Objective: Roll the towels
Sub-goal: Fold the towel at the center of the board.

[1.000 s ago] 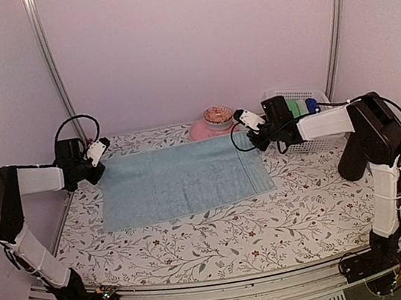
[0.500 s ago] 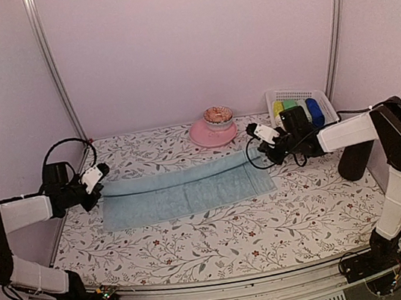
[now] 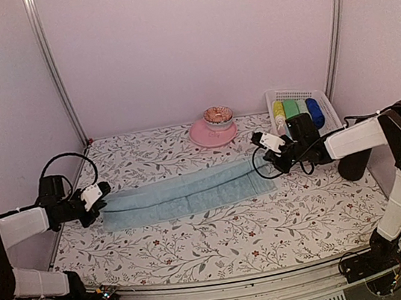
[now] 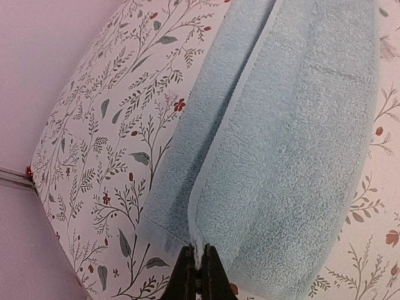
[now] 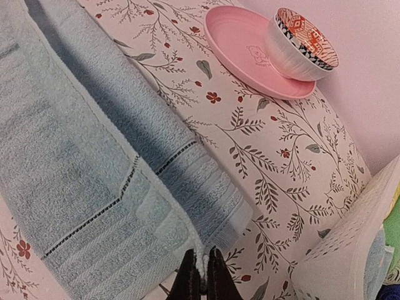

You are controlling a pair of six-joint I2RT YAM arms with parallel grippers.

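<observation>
Found on the counter (image 3: 222, 245), just in front of the plate (image 3: 202, 136): the towel (image 3: 185, 196), folded into a long strip, long axis running left to right. Left claw (image 4: 199, 272) pinched its end well left of the plate, right claw (image 5: 203, 272) its end just right of the plate. Each arm nearest its own end; likely called for rolling along that axis.

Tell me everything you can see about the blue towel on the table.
The towel is pale blue terry cloth with a hemmed edge and a stitched band near its right end. It lies stretched sideways across the flowered table, folded lengthwise into a long strip. The left gripper pinches its left end, the right gripper its right corner.
</observation>
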